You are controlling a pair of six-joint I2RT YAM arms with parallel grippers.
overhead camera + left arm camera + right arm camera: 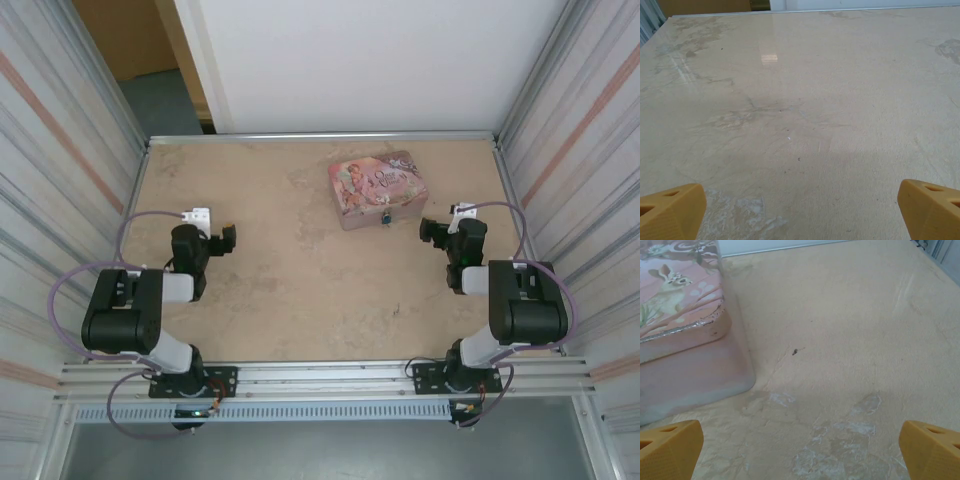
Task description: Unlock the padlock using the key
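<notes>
Top external: right hand (432, 232) and left hand (226, 240) empty, spread wide. Padlock (385, 216) on tin (378, 183) front, just left of right hand. Step: approach not begun. Next: find key, too small to tell.

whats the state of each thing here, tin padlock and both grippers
pink tin, lid down, sitting flat on the table
padlock, at the pink tin's front face; too small to tell if locked
left gripper, open, empty, over bare table
right gripper, open, empty, near the pink tin's corner, not touching
</notes>
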